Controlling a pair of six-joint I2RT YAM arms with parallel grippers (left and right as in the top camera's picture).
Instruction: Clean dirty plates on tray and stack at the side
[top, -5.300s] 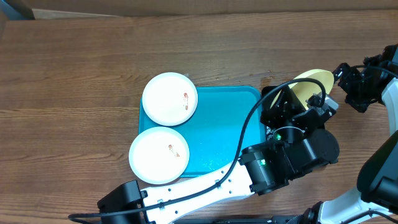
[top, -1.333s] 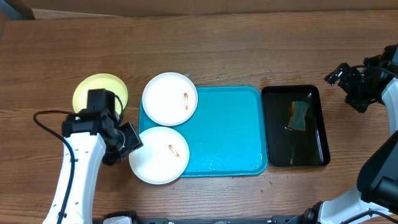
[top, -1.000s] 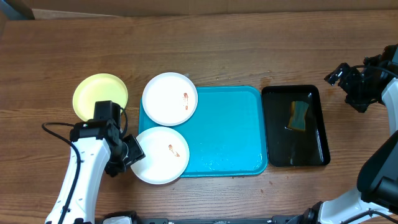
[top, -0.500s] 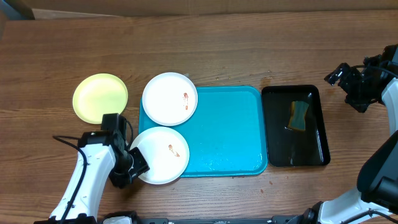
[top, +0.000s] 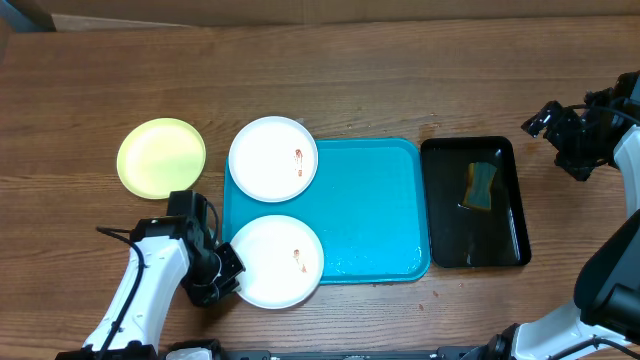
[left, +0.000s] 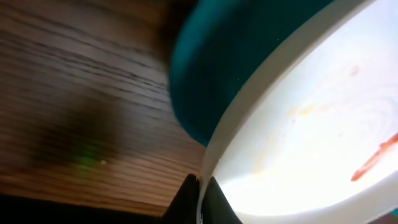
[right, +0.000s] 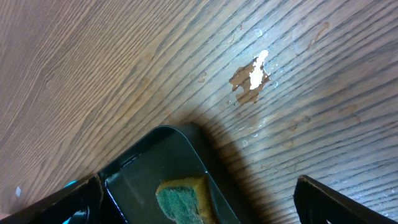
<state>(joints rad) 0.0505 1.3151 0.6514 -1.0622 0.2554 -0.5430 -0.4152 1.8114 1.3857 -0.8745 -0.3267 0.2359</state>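
Two white plates with reddish smears lie at the left end of the turquoise tray (top: 370, 200). The upper white plate (top: 273, 159) overhangs the tray's top-left corner. My left gripper (top: 232, 277) is shut on the left rim of the lower white plate (top: 282, 260). In the left wrist view the fingertips (left: 193, 190) pinch that plate's (left: 311, 137) thin rim beside the tray (left: 242, 56). A pale yellow-green plate (top: 160, 158) rests on the table left of the tray. My right gripper (top: 537, 122) hovers open, far right, holding nothing.
A narrow black tray (top: 448, 215) stands right of the turquoise one, with a green-and-yellow sponge (top: 481, 186) in it. The right wrist view shows that sponge (right: 186, 200), the black tray's corner (right: 155, 155) and a wet patch (right: 252, 74) on the wood.
My left gripper moved down from beside the yellow-green plate and shut on the lower white plate's rim. That plate has slid right, further onto the tray. The right arm stayed still.
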